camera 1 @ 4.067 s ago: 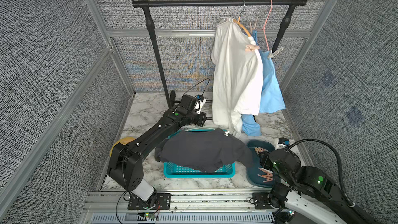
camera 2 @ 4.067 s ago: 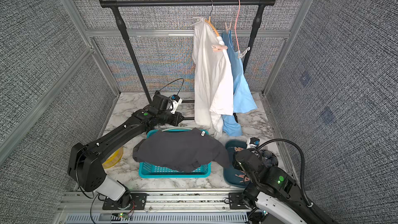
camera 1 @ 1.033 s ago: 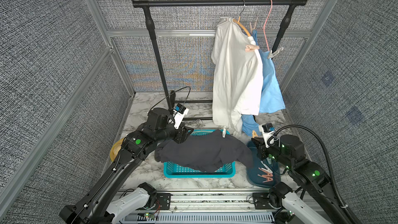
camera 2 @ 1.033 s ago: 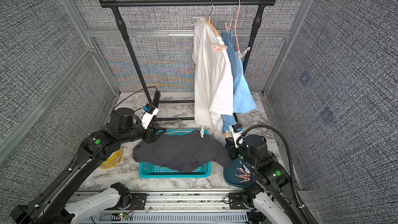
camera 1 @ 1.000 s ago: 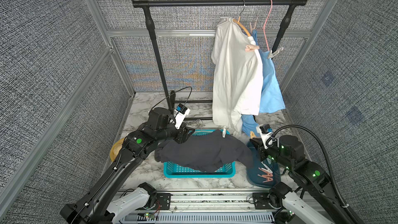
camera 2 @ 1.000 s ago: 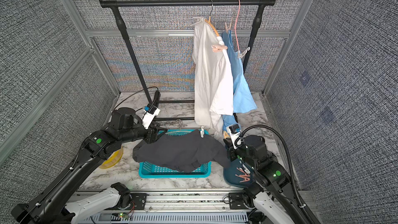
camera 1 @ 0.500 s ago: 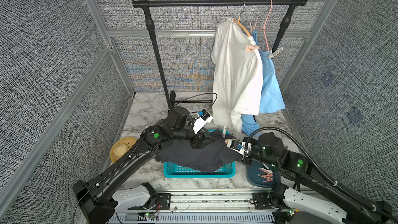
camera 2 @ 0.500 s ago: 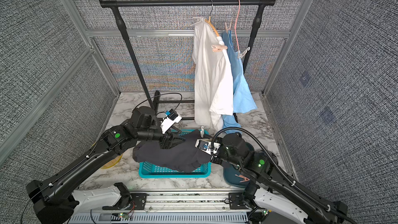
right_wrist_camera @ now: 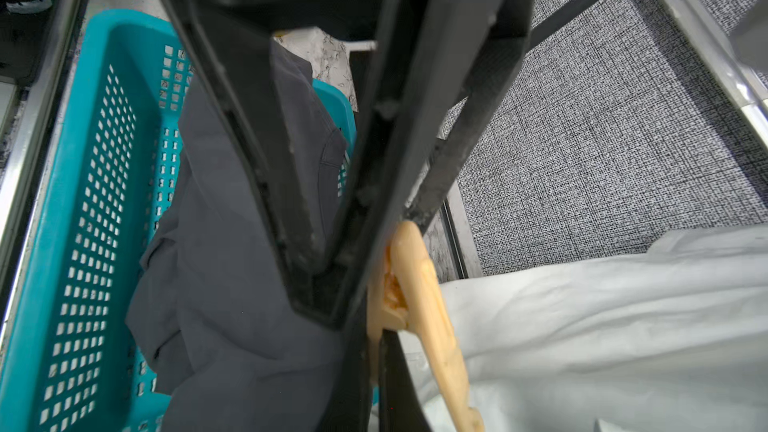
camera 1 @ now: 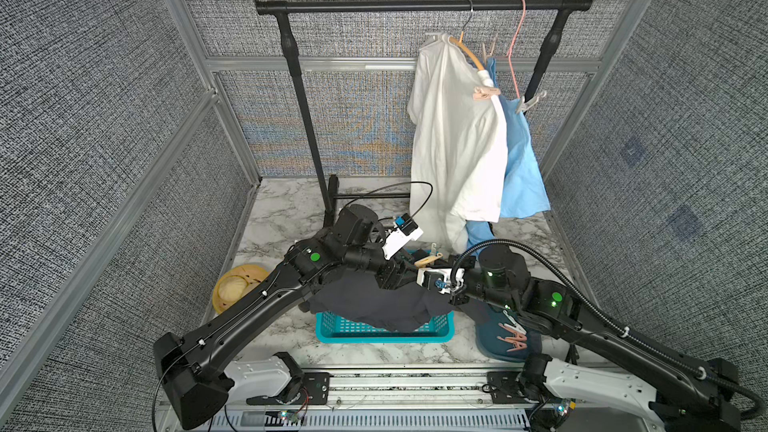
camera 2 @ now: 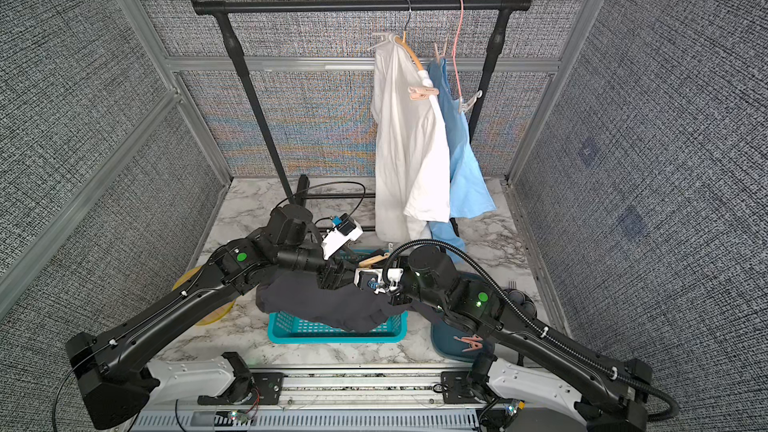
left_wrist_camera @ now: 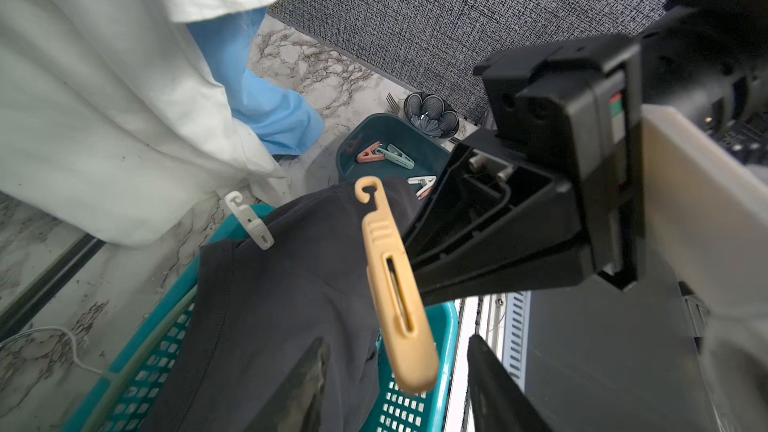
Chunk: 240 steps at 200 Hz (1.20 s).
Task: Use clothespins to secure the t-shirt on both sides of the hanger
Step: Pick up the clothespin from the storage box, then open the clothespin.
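A beige clothespin [left_wrist_camera: 392, 284] [camera 1: 428, 260] hangs above the dark grey t-shirt [camera 1: 374, 301], which lies draped over the teal basket [camera 1: 382, 328]. My right gripper [right_wrist_camera: 376, 351] is shut on that clothespin [right_wrist_camera: 419, 305]. My left gripper [left_wrist_camera: 395, 367] is open. Its fingers stand on either side of the pin's free end without touching it. A white clothespin [left_wrist_camera: 249, 220] sits on the shirt's edge. More clothespins [camera 1: 513, 336] lie in a dark teal tray [camera 1: 490, 326]. On the rail, an orange hanger [camera 1: 471, 54] carries a white shirt and a pink hanger [camera 1: 515, 47] carries a blue one. Both are pinned.
The black clothes rail [camera 1: 415, 5] spans the back, its post [camera 1: 307, 126] behind my left arm. A yellow bowl [camera 1: 237, 290] lies left of the basket. A dark flower-shaped dish [left_wrist_camera: 432, 112] stands beyond the tray. Mesh walls enclose three sides.
Within the last second both arms swung in over the basket and met there. The right one brought the beige clothespin from the tray side. The left jaws now flank it.
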### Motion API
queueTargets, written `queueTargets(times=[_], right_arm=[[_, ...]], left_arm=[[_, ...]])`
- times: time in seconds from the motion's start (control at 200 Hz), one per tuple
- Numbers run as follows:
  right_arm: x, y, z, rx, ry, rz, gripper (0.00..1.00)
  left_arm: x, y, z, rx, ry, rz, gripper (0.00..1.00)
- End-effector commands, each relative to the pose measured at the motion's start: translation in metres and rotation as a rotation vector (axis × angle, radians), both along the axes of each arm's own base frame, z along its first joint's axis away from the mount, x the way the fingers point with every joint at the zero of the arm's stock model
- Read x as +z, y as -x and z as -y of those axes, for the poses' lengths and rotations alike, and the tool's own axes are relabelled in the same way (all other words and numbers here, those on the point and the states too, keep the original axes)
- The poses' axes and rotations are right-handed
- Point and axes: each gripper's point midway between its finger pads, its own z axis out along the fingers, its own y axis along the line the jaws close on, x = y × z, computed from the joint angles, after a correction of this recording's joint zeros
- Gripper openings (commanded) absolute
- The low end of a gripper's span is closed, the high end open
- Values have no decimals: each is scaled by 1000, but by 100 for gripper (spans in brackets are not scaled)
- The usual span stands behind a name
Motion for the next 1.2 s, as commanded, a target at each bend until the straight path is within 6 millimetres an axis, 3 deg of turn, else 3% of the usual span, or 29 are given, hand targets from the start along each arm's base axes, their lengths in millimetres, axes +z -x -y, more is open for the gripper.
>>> queueTargets(times=[0.0,0.175,0.305,0.33,0.4,0.455,0.5,0.54,0.666,0.721,0.841,0.986,1.196], right_arm=[[9,-2,-4,9,1,41,0],[6,-3,-4,-8,10,22,0],[5,-7,-3,-51,-14,-8,0],[20,-8,-3,-65,-49,-1,0],[23,-13,0,-117,-84,-32,0],[27,-17,4,-182,-137,-81,12],[30,-20,8,-243,-194,-133,32],[35,-22,11,-302,-261,-186,44],[58,-31,24,-509,-596,-408,68],[68,-34,26,-574,-785,-547,74],[95,-29,2,-496,-1098,-842,77],[124,-33,-26,-375,-1330,-1077,79],[150,-40,-56,-334,-1364,-1205,79]], left_arm=[[3,-6,2,16,-4,31,38],[5,-13,1,47,-8,45,17],[3,-14,-1,62,-15,52,6],[4,-16,-2,73,-18,59,4],[6,-23,-7,116,-21,101,0],[8,-33,-13,174,-23,152,0],[12,-43,-20,239,-21,205,0],[16,-51,-28,299,-19,258,0],[36,-79,-56,514,30,432,0],[46,-86,-67,584,72,503,0],[66,-86,-75,623,180,625,0],[86,-81,-74,609,280,716,0],[98,-69,-63,509,332,796,0]])
